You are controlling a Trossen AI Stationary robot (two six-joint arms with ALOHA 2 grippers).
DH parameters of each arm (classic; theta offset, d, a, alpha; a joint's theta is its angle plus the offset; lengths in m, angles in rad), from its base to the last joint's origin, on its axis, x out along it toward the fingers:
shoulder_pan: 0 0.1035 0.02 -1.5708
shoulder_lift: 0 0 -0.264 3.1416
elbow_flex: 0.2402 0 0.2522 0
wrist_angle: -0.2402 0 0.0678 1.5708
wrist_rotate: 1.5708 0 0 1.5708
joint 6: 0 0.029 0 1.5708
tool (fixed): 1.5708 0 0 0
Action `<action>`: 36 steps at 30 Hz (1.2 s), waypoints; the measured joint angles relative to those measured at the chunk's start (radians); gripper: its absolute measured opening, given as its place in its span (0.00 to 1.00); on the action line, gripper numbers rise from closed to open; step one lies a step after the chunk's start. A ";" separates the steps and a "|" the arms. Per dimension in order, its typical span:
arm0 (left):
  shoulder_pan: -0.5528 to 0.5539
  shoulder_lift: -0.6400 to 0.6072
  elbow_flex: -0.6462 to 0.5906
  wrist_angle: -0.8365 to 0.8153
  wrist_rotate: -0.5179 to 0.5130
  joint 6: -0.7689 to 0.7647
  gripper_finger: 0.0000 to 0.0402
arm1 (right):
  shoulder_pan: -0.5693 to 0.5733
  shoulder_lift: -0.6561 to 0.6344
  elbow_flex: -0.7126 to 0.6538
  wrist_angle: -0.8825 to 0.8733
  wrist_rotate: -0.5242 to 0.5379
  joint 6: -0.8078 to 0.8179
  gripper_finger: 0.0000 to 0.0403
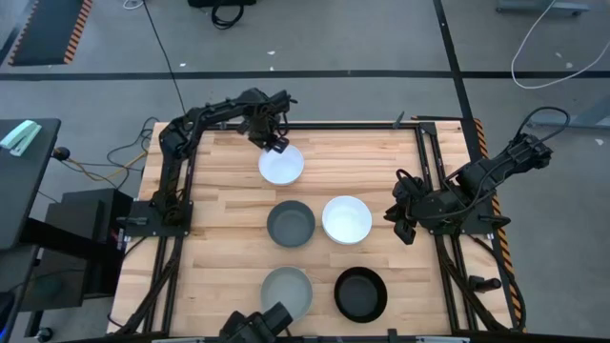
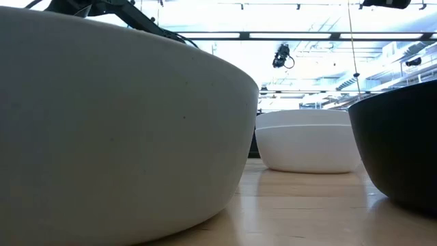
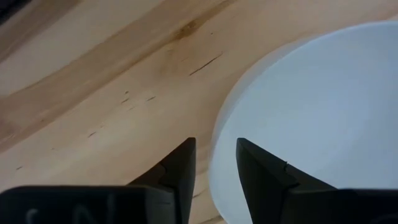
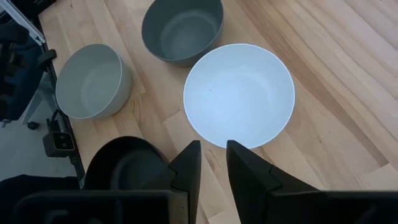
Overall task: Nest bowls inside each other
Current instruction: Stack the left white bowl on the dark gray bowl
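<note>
The left arm reaches from its base at the left of the high view up and across to the upper middle, ending in the left gripper (image 1: 277, 144), pointed downward. Its fingers (image 3: 180, 168) stand slightly parted (a narrow gap shows between them). The right arm sits folded at the right of the frame, its right gripper (image 1: 404, 229) held well above the table, fingers (image 4: 189, 165) likewise narrowly parted.

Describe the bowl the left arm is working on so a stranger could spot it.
On the wooden table, find the far edge from the low camera. The white bowl sits alone there, the left pincer at its rim. The other white bowl sits mid-table beside a dark grey bowl.
</note>
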 joint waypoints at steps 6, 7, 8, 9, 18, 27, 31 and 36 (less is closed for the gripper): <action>0.000 0.000 -0.048 -0.004 -0.003 -0.002 0.29 | 0.000 0.000 0.000 0.000 0.000 0.000 0.21; -0.001 0.000 -0.051 -0.001 -0.004 -0.002 0.29 | 0.000 0.000 0.000 0.000 0.000 0.000 0.21; -0.001 0.000 -0.056 0.006 -0.004 -0.002 0.29 | 0.000 0.000 0.000 0.000 0.000 0.000 0.21; -0.001 0.000 -0.060 0.013 -0.004 -0.002 0.29 | 0.000 0.000 0.000 0.000 0.000 0.000 0.21; -0.031 0.000 -0.062 0.063 -0.004 -0.003 0.27 | 0.000 0.000 -0.001 0.000 0.015 0.000 0.21; -0.062 0.000 -0.062 0.077 -0.004 -0.028 0.14 | 0.000 0.000 -0.001 0.000 0.035 -0.010 0.21; -0.071 0.000 -0.062 0.071 -0.001 -0.028 0.04 | 0.000 0.000 -0.001 0.000 0.039 -0.029 0.21; -0.073 0.000 -0.050 0.026 -0.001 -0.028 0.04 | 0.002 0.000 -0.001 0.000 0.040 -0.035 0.21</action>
